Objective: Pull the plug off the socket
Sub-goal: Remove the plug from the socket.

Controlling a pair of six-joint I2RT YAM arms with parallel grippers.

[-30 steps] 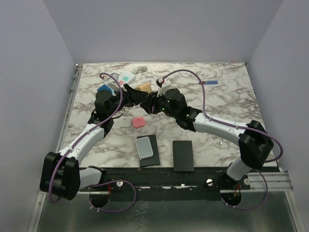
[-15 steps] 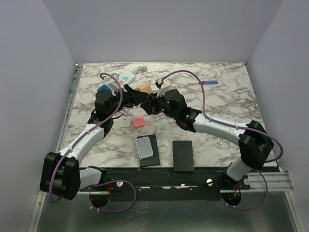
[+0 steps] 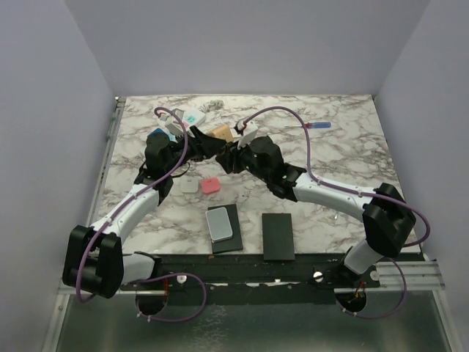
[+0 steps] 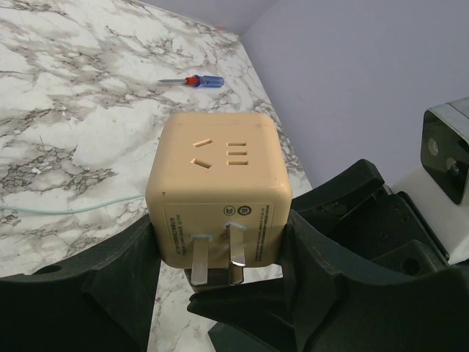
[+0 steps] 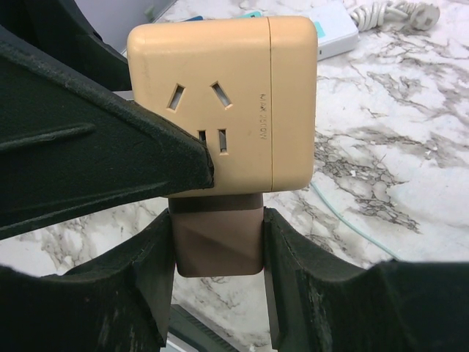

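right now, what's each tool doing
left tool: shut on the beige cube socket
right tool: shut on the brown plug

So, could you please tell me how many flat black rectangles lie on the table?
2. The right black rectangle lies bare at the near edge; the left black rectangle beside it carries a grey slab. Others may be hidden from view.

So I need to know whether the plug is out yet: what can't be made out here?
Top view: beige cube mostly covered by the arms; its joint with the plug too small to see.
Right wrist: brown plug meets the cube; any pins between them are hidden.
Left wrist: the cube hides the brown plug.
Top view: white power strip partly under the left arm.
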